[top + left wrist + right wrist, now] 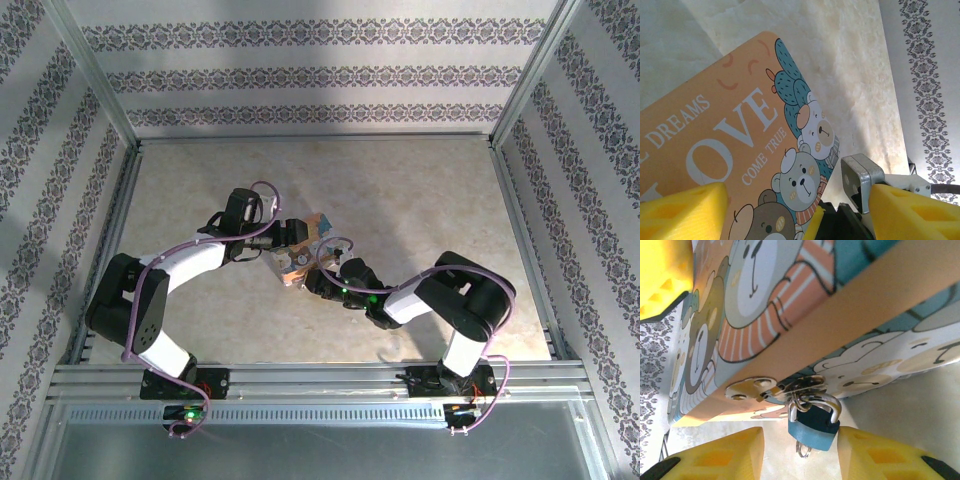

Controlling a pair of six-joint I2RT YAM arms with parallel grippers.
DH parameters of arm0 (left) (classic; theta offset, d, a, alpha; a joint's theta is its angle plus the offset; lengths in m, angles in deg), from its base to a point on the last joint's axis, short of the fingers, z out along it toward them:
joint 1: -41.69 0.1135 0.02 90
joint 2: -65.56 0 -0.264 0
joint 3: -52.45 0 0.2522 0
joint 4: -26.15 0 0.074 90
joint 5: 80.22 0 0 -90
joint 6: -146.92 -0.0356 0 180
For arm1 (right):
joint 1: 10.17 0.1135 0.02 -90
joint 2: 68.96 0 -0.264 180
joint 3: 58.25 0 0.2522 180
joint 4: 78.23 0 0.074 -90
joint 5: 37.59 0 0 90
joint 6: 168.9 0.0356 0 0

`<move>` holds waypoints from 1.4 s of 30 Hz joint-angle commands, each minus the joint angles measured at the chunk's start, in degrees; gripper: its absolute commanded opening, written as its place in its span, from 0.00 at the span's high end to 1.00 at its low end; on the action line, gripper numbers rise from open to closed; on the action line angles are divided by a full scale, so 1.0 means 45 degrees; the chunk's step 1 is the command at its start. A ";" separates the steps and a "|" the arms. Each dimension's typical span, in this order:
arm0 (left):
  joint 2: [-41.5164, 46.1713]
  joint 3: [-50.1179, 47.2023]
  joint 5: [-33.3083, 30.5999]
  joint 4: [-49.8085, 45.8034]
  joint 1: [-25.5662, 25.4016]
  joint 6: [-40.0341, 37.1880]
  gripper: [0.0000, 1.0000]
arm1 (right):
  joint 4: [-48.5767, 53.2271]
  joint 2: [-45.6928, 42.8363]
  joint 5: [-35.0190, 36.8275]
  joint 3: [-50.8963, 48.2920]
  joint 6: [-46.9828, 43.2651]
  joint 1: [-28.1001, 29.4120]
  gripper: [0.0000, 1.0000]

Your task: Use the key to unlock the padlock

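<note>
The teal-blue padlock hangs by its silvery shackle from the hasp on the front of the orange-and-teal cartoon box. A thin wire ring dangles under the lock's base; the key itself is hidden. My right gripper is open, and the padlock sits between its yellow fingers, close against the right-hand one. My left gripper is open and straddles the "LOVE" lid of the box. From above, the left gripper and the right gripper meet at the box.
A silvery block and black-and-yellow parts of the right arm lie between the left fingers. The box rests mid-table on the beige top, with metal rails and patterned walls around it. Purple cables loop over both arms.
</note>
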 commanded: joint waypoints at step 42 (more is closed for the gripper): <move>-0.0554 0.0487 -0.0142 -0.0423 -0.0180 -0.0317 0.26 | -0.0174 0.0444 -0.0351 0.0575 -0.1903 -0.0450 0.50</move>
